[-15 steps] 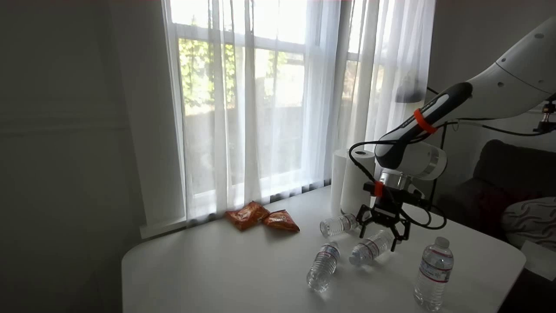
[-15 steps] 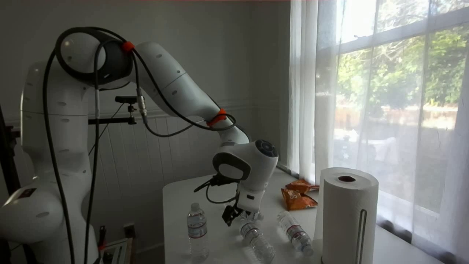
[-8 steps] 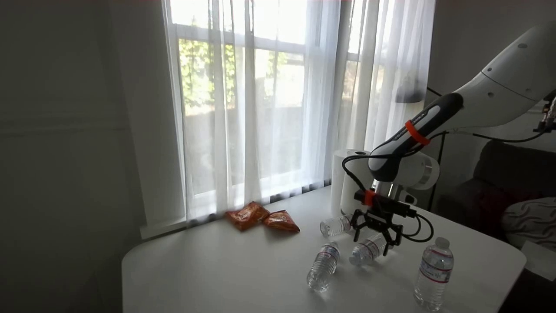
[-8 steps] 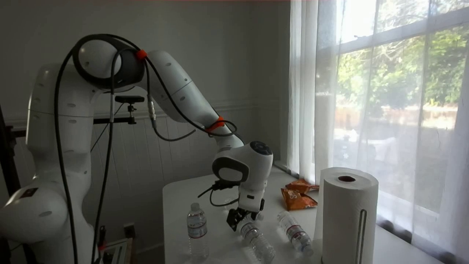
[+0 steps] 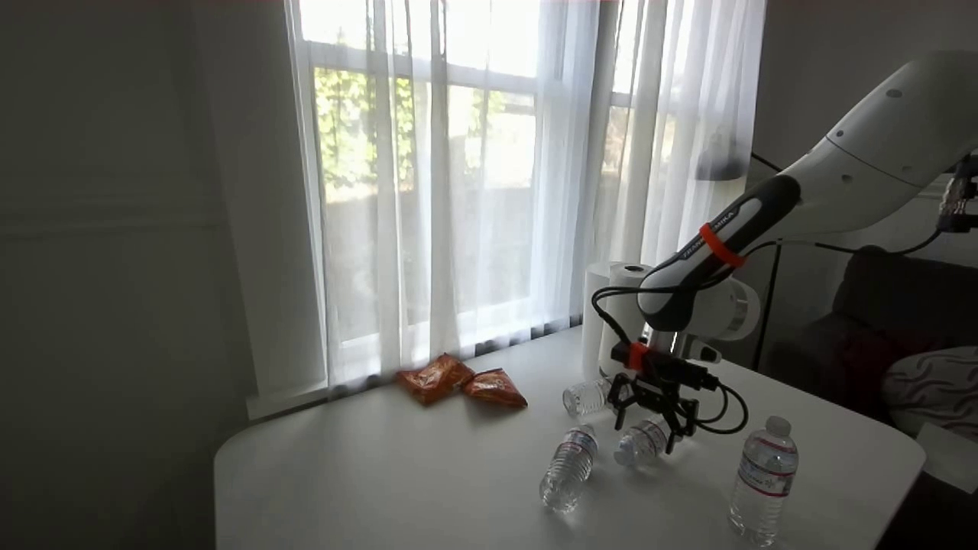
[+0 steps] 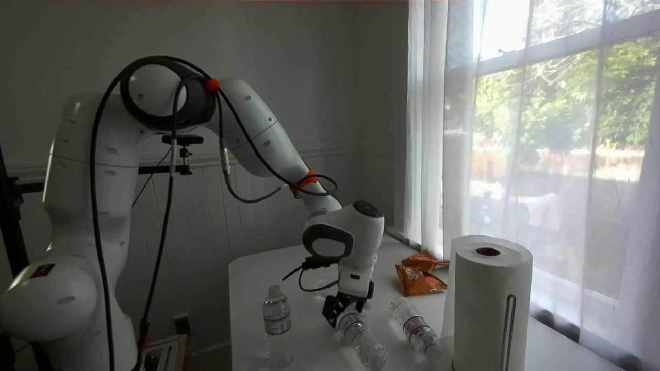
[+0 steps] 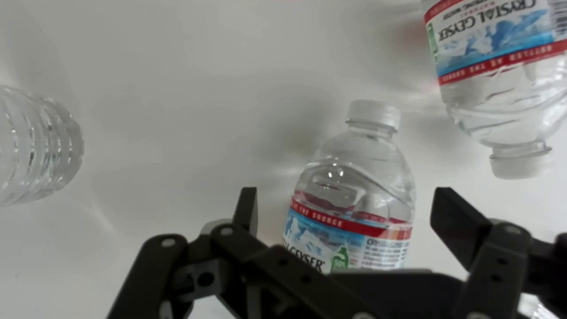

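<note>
White tabletop (image 5: 382,473), water bottle (image 7: 354,186) lying just beneath the gripper (image 7: 345,199), jaws spread wide, holding nothing

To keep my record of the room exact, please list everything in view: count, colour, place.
Table: one, white, by window.
Lying bottles: three, clear, on table.
Standing bottle: one, clear, on table.
Bags: two, orange, on table near window.
Towel rolls: at least one, white, on table.
Curtains: several, white, over window.
Lamp: one, dark, by curtains.
Seat: one, dark, beyond table.
Cushion: one, patterned, by seat.
Camera: one, black, behind arm.
Arm: one, white with black, over table.
Hand: one, black, open over lying bottle.
</note>
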You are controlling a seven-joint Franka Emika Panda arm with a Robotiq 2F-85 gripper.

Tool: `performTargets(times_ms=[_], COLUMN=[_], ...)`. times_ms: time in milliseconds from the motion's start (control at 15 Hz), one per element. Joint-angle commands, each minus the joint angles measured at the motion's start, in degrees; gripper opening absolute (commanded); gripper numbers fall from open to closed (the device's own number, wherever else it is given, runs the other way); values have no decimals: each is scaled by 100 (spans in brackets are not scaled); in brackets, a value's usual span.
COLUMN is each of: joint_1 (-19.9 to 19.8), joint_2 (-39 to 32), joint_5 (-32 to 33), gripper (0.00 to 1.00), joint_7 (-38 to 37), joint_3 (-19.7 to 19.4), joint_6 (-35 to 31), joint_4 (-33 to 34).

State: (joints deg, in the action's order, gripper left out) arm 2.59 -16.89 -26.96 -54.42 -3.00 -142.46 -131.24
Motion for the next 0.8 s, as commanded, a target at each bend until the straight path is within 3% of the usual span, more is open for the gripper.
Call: performTargets(times_ms=[0, 733], joint_1=[52, -101], joint_2=[-207, -543], joint_5=[289, 29], gripper=[100, 100], joint_7=[-338, -158], joint_3=[-17, 107], joint_6=[-92, 164], joint_4=[187, 534])
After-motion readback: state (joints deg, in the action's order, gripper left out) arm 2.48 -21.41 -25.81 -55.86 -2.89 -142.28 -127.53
